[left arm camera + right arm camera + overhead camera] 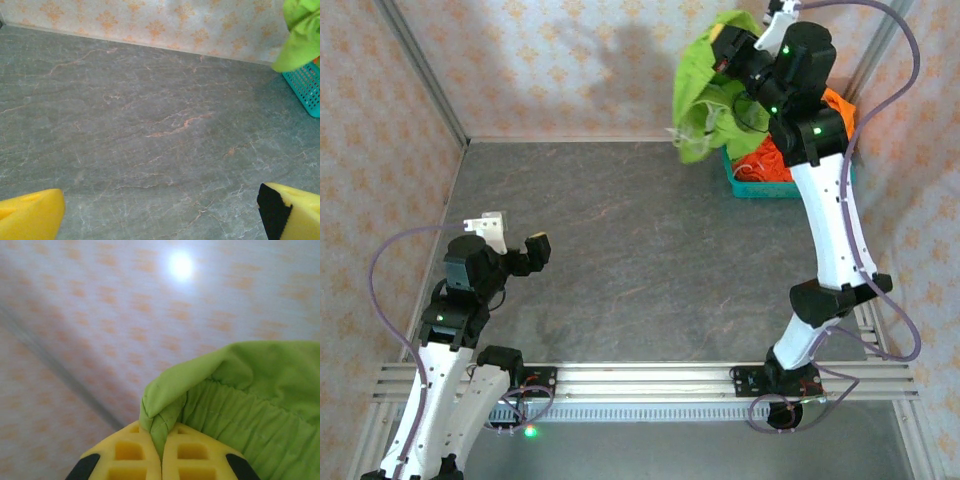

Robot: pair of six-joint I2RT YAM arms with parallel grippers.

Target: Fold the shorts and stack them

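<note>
Lime green shorts (705,95) hang in the air at the back right, pinched by my right gripper (725,45), which is shut on them. The right wrist view shows the gathered waist (240,410) of these shorts squeezed between the two yellow fingers (130,455), with my right gripper (161,447) pointing up at the patterned wall. Orange shorts (840,108) lie in the teal basket (760,185) below the arm. My left gripper (515,240) hovers open over the left of the table, its fingers (30,217) wide apart above bare surface. A corner of the green shorts (302,30) dangles top right.
The grey marbled table (630,260) stretches between the two arms. Patterned walls (550,60) close off the back and sides. The teal basket (307,90) stands in the back right corner. An aluminium rail (640,380) runs along the near edge.
</note>
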